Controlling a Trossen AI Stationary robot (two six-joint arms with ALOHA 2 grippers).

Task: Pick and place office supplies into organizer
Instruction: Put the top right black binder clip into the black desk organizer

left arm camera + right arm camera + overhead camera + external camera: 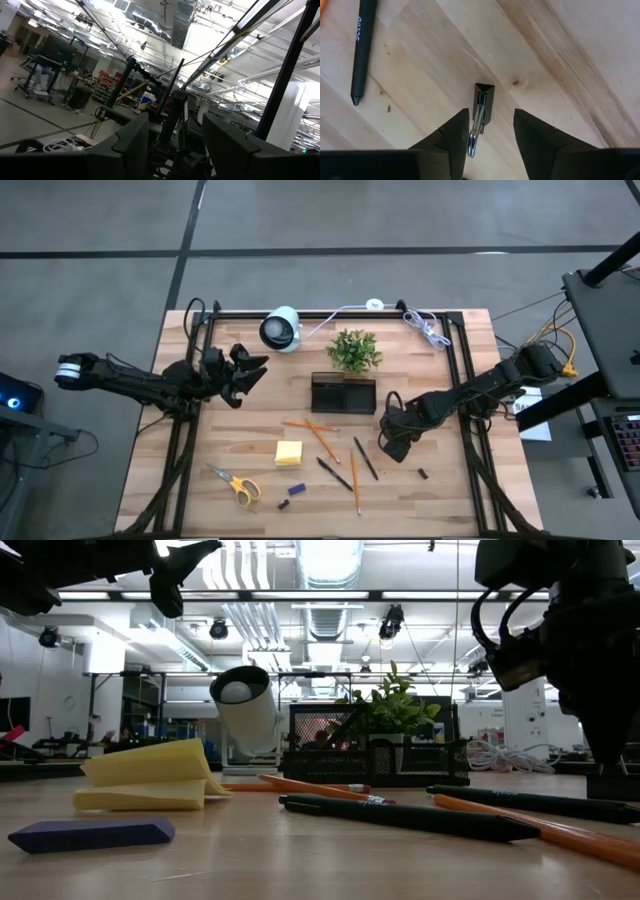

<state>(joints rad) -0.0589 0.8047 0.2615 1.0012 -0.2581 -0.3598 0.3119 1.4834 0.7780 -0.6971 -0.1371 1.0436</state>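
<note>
The right gripper [490, 131], fingers spread, hangs over a binder clip [483, 102] on the table [450, 500], the supplies still lying loose at its nine o'clock and the organizer [343, 394] at eleven apparently unfilled, while the left gripper [248, 370], also spread, waits aloft; nearly all remains.

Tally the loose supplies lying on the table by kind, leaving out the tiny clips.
Orange pencils: 3
Dark pens: 2
Yellow sticky-note pad: 1
Yellow-handled scissors: 1
Blue block: 1
Total: 8
</note>
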